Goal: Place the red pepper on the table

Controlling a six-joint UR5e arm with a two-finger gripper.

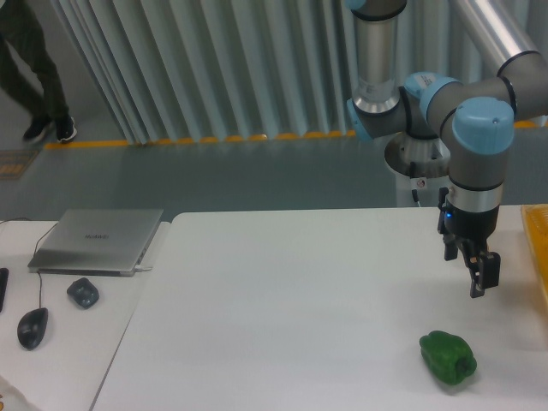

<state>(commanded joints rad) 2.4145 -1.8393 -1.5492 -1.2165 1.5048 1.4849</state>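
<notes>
Gripper (478,272) hangs above the table (282,308), apparently empty, jaw state unclear; no red pepper is visible anywhere.

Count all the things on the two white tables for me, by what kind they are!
Green pepper: 1
Laptop: 1
Computer mice: 2
Black phone-like object: 1
Total: at least 5
I can't see a red pepper anywhere, and something yellow-orange peeks in at the right edge; I can't tell what it is.
</notes>
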